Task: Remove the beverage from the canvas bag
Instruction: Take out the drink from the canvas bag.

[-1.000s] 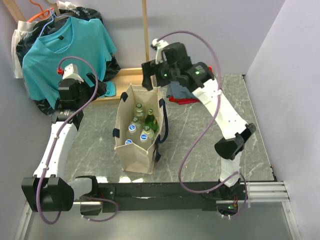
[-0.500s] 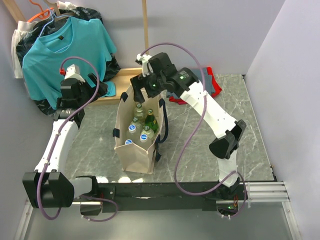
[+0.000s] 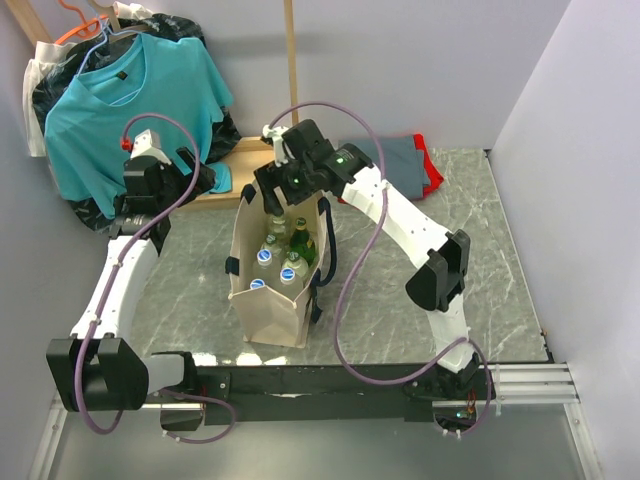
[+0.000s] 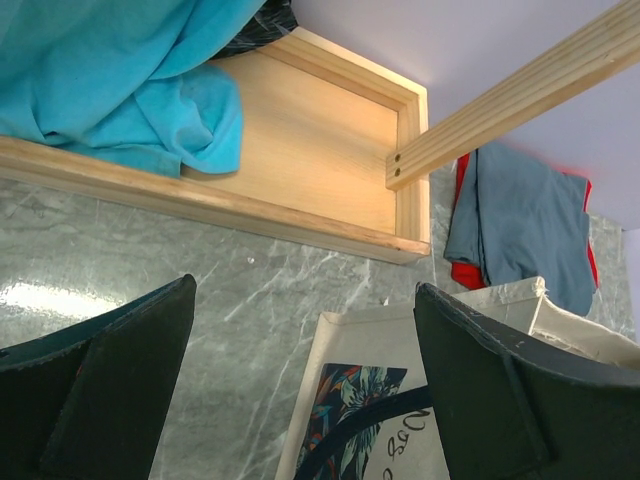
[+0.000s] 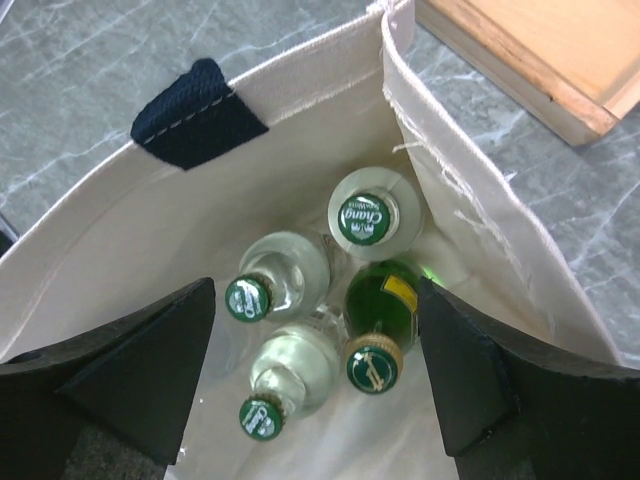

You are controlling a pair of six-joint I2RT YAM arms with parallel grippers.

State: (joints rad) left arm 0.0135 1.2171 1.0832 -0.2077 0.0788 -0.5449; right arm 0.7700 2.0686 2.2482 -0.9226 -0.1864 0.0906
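Wide-open canvas bag mouth — bottles inside crowd close together

Beneath the right gripper, a beige bag with a dark tab is seen. Clear bottles are capped green, and one green bottle is capped gold.

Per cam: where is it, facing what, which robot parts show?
Top external: above and behind the bases, looking down on table and canvas bag; left arm and right arm show.
Left wrist: faces wooden frame and bag's rim; left gripper fingers at both sides.
Right wrist: over the bag, looking down at the bottles; right gripper fingers at both sides.
Shared: top and right wrist both show bottles.
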